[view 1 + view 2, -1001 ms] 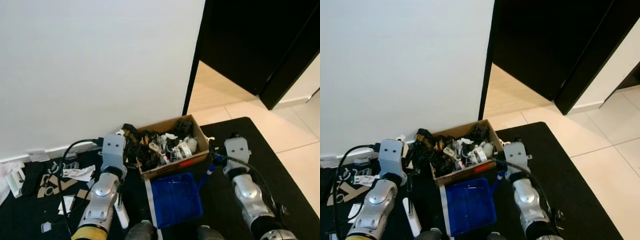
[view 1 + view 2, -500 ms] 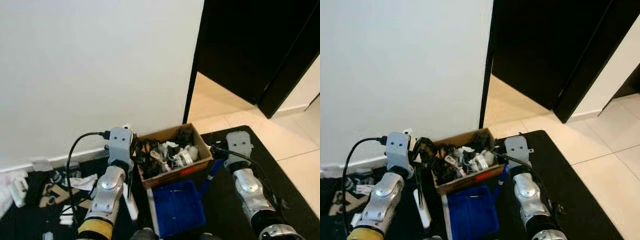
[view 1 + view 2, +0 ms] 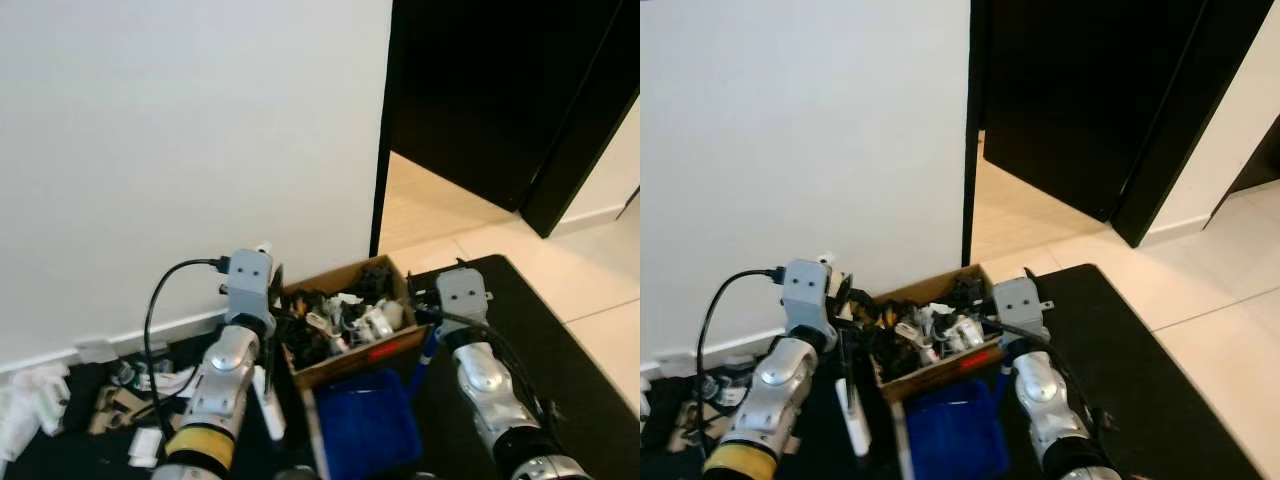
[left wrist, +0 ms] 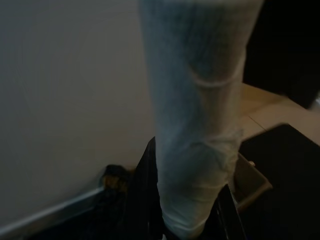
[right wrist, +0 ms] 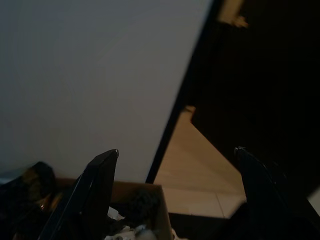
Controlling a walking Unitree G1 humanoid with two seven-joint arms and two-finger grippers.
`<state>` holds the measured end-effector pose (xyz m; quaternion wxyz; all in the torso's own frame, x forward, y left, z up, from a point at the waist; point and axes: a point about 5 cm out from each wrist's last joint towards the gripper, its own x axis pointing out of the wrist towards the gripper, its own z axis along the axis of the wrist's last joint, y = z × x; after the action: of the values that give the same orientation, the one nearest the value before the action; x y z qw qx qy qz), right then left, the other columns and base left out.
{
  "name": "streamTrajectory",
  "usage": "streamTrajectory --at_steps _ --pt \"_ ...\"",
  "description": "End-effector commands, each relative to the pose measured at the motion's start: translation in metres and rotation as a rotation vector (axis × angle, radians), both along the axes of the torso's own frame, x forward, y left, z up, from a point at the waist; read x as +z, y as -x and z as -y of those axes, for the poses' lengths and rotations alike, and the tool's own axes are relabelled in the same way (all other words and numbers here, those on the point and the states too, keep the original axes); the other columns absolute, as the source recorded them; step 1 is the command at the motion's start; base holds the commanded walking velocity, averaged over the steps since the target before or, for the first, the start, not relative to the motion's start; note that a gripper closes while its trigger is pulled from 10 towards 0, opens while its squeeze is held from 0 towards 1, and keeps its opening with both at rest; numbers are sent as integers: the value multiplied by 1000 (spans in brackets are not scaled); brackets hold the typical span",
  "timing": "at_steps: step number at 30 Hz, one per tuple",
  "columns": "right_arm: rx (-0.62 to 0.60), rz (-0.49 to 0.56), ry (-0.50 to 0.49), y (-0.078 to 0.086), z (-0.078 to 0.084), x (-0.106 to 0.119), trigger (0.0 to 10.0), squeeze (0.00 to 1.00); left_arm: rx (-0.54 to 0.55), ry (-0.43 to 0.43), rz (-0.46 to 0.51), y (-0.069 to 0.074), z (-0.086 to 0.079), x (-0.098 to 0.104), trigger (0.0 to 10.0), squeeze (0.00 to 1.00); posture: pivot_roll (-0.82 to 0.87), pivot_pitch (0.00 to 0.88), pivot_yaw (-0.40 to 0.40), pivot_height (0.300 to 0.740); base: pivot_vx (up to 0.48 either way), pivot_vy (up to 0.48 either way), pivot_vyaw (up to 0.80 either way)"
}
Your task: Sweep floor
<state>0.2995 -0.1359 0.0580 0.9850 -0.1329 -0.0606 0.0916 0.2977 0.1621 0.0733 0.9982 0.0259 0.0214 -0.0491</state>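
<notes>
The left pincer (image 4: 190, 220) is closed on a white handle (image 4: 195, 115), probably a brush, which rises pale and blurred straight up between its fingers in the left wrist view. From the head camera, that handle (image 3: 268, 402) slants down beside the left arm to the black mat (image 3: 560, 330), just left of the box (image 3: 350, 352).

The right pincer (image 5: 172, 195) holds its fingers (image 5: 97, 185) spread wide apart, yet the head camera shows the dustpan's blue grip (image 3: 425, 358) just under the right wrist, so I cannot tell what it grips. The blue dustpan (image 3: 365, 425) lies on the mat between the two arms, touching the box's near side.

The cardboard box is full of dark and white rubbish and stands against the white wall (image 3: 180, 140), beside the dark doorway (image 3: 480, 90). Scraps (image 3: 120, 400) litter the mat left of the left arm.
</notes>
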Motion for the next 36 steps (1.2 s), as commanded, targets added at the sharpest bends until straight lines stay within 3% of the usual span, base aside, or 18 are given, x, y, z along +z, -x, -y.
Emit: streamTrajectory --at_steps 1,5,7,10,12,16,21,26,31,32,36 --pt "27 9 8 -2 -1 3 10000 0 16 9 43 -3 1 10 10000 0 181 7 -58 740 0 0 0" --pt "0 -4 13 -4 9 3 10000 0 -6 47 42 7 5 9 10000 0 204 23 -69 740 0 0 0" --pt "-74 -49 -59 -4 16 -3 10000 0 -16 21 28 23 7 0 10000 0 238 38 -73 740 0 0 0" --pt "-64 -55 -51 -3 11 -5 10000 0 -22 -13 38 27 5 -1 10000 0 236 39 -64 740 0 0 0" --pt "-58 -48 -61 -3 4 -4 10000 0 -26 -29 40 28 1 -1 10000 0 204 31 -29 740 0 0 0" --pt "-85 -11 -69 2 5 -2 10000 0 -68 -45 25 22 3 -1 10000 0 162 37 40 740 0 0 0" --pt "-123 -15 -64 12 18 -8 10000 0 -139 -60 33 13 16 6 10000 0 167 61 43 740 0 0 0" --pt "-153 -7 -56 15 28 -8 10000 0 -163 -21 28 16 23 10 10000 0 160 101 57 740 0 0 0" --pt "-144 30 -45 15 28 1 10000 0 -169 48 -14 24 20 8 10000 0 134 100 52 740 0 0 0" --pt "-123 52 -40 13 25 6 10000 0 -176 55 -8 23 19 8 10000 0 144 99 14 740 0 0 0" --pt "-114 18 -34 12 22 -1 10000 0 -152 25 -10 22 15 2 10000 0 190 80 16 740 0 0 0"
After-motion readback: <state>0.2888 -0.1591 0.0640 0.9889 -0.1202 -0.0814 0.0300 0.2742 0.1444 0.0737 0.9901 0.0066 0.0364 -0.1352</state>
